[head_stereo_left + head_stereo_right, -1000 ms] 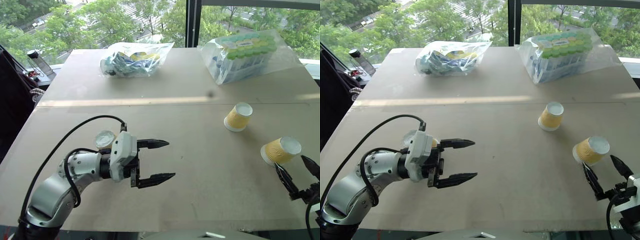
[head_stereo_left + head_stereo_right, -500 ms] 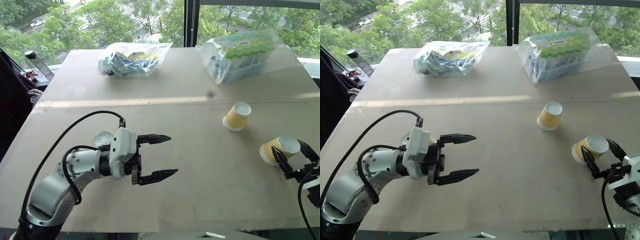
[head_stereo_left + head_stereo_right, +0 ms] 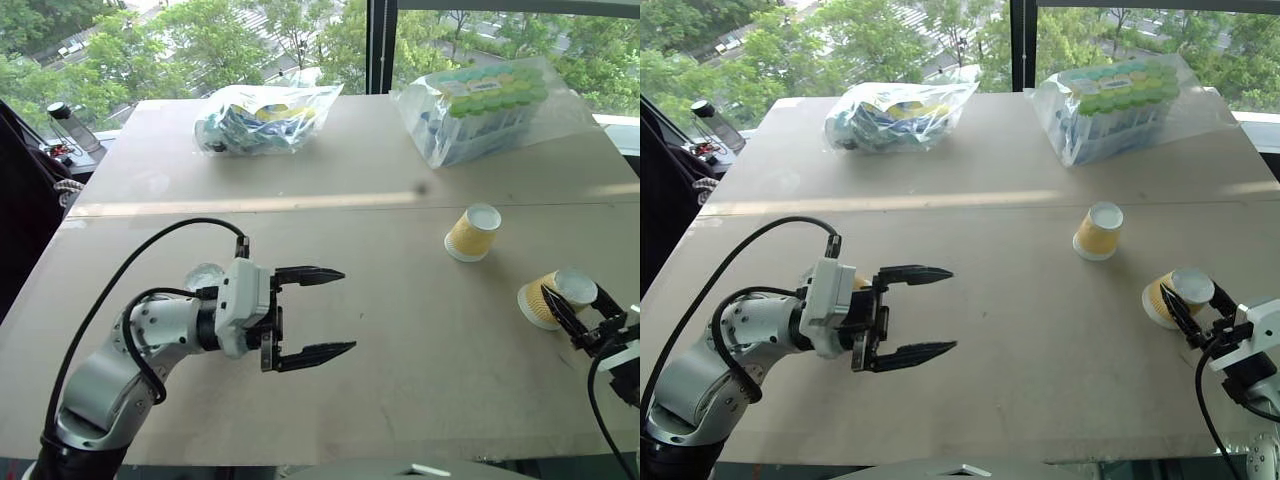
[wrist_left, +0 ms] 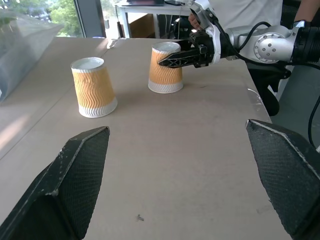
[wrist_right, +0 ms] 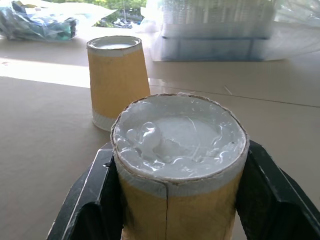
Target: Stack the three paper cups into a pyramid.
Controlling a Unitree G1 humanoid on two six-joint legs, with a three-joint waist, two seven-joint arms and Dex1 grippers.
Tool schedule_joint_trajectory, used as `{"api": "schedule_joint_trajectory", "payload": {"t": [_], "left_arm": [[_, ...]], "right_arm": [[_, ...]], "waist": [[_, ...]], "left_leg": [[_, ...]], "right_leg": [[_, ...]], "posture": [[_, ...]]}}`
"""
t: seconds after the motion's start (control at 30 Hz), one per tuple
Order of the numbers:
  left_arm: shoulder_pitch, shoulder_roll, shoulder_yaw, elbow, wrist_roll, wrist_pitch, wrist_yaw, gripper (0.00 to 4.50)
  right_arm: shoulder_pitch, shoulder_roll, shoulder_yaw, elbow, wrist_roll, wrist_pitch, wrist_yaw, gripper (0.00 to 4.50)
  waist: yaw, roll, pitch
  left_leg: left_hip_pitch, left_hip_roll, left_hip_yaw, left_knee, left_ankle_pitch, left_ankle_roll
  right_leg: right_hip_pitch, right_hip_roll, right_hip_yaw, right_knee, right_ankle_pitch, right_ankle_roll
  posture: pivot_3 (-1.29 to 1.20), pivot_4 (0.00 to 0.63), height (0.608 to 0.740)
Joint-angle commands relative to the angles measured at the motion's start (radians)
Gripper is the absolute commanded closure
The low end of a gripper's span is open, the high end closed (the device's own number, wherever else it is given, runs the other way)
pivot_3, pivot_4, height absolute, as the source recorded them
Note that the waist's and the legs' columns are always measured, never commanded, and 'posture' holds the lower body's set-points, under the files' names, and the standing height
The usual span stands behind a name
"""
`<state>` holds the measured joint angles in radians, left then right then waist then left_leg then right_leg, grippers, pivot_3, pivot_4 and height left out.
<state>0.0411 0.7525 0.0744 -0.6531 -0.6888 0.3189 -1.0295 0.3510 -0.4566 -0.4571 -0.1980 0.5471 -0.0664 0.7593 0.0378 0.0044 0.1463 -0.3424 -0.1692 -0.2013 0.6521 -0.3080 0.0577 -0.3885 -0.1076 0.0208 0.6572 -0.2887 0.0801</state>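
near cup (image 3: pixel 548 297): upside down near the table's right edge, base up. The right gripper (image 3: pixel 586 318) has its two fingers pressed against the cup's sides, one each side, so I'd call that clamped on and grasping it. Cup looks still flat on the table, not lifted as far as I can tell.
middle cup (image 3: pixel 473 232): also base up, a little further out on the table (image 3: pixel 400 350), apart from the held one. My guess is it's one half of the pyramid's bottom row, and the gripped cup goes beside it.
third cup (image 3: pixel 205 276): tucked behind the left arm, mostly hidden.
left gripper (image 3: pixel 320 312): hovering over bare table, pointing across toward the right, fingers spread wide, holding nothing. Looks parked out of the way.
bags (image 3: pixel 268 118): two clear bags of packaged stuff at the far end, not part of this.
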Motion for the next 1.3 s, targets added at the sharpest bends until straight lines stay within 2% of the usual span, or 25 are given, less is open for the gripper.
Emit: {"api": "schedule_joint_trajectory", "payload": {"t": [0.03,0.2,0.3,0.4,0.53,0.63,0.77,0.93,1.1,1.2,1.3], "left_arm": [[0.091,-0.067,0.063,-0.049,-0.038,-0.009,0.096,0.00],[0.251,-0.181,0.082,-0.147,0.054,-0.039,0.280,0.00],[0.362,-0.225,0.063,-0.227,0.137,-0.014,0.395,0.00],[0.431,-0.260,0.061,-0.281,0.152,0.006,0.472,0.00],[0.489,-0.277,0.099,-0.272,0.235,0.010,0.551,0.00],[0.456,-0.299,0.141,-0.236,0.238,0.016,0.601,0.00],[0.409,-0.309,0.146,-0.212,0.234,0.030,0.624,0.00],[0.382,-0.303,0.137,-0.193,0.239,0.033,0.615,0.00],[0.357,-0.300,0.130,-0.173,0.240,0.033,0.609,0.00],[0.349,-0.295,0.124,-0.166,0.238,0.030,0.597,0.00],[0.346,-0.279,0.113,-0.164,0.230,0.024,0.563,0.00]], "right_arm": [[0.034,-0.021,0.035,-0.112,0.009,0.006,0.042,2.16],[-0.038,-0.034,0.229,-0.264,-0.017,0.130,0.007,2.16],[-0.195,-0.020,0.382,-0.275,-0.100,0.234,-0.061,2.16],[-0.341,0.004,0.491,-0.246,-0.148,0.320,-0.099,2.16],[-0.643,0.109,0.655,-0.067,-0.285,0.391,-0.161,2.16],[-0.785,0.178,0.704,0.019,-0.319,0.530,-0.215,2.16],[-0.918,0.273,0.729,0.154,-0.346,0.509,-0.223,2.16],[-0.963,0.316,0.750,0.250,-0.379,0.477,-0.206,2.16],[-0.972,0.362,0.735,0.296,-0.376,0.446,-0.206,0.12],[-0.954,0.361,0.718,0.275,-0.373,0.439,-0.208,0.12],[-0.873,0.293,0.685,0.143,-0.356,0.472,-0.195,0.12]], "waist": [[-0.001,0.000,0.000],[-0.021,-0.006,-0.001],[-0.024,-0.010,-0.002],[-0.020,-0.012,-0.002],[-0.020,-0.014,-0.001],[-0.019,-0.015,-0.001],[-0.024,-0.015,-0.001],[-0.027,-0.015,-0.001],[-0.032,-0.015,-0.001],[-0.036,-0.015,-0.001],[-0.030,-0.015,-0.002]], "left_leg": [[0.000,0.000,0.001,0.000,0.000,0.000],[-0.002,0.001,0.003,0.000,0.000,0.000],[-0.002,0.004,0.005,0.001,0.000,0.000],[-0.002,0.004,0.006,0.001,0.000,0.000],[-0.002,0.005,0.006,0.001,0.000,0.000],[-0.003,0.005,0.006,0.000,0.000,-0.001],[-0.004,0.005,0.006,0.000,0.000,-0.001],[-0.004,0.005,0.007,0.000,0.000,-0.001],[-0.004,0.006,0.007,0.000,0.000,-0.001],[-0.004,0.006,0.008,0.001,0.000,-0.001],[-0.004,0.005,0.007,0.001,0.000,-0.001]], "right_leg": [[-0.001,0.000,0.001,0.000,0.000,0.000],[-0.003,0.001,0.003,0.001,0.001,-0.001],[-0.003,0.003,0.003,0.000,0.004,-0.002],[-0.003,0.003,0.004,0.000,0.005,-0.002],[-0.004,0.004,0.004,0.001,0.005,-0.003],[-0.006,0.004,0.004,0.000,0.005,-0.003],[-0.008,0.005,0.002,-0.002,0.005,-0.003],[-0.009,0.005,0.001,-0.001,0.005,-0.003],[-0.010,0.005,0.002,0.001,0.005,-0.003],[-0.010,0.005,0.002,0.002,0.005,-0.003],[-0.010,0.005,0.002,0.002,0.005,-0.003]], "posture": [[0.00,0.150,0.740],[0.00,0.150,0.740],[0.00,0.150,0.740],[0.00,0.150,0.740],[0.00,0.150,0.740],[0.00,0.150,0.740],[0.00,0.150,0.740],[0.00,0.150,0.740],[0.00,0.150,0.740],[0.00,0.150,0.740],[0.00,0.150,0.740]]}}
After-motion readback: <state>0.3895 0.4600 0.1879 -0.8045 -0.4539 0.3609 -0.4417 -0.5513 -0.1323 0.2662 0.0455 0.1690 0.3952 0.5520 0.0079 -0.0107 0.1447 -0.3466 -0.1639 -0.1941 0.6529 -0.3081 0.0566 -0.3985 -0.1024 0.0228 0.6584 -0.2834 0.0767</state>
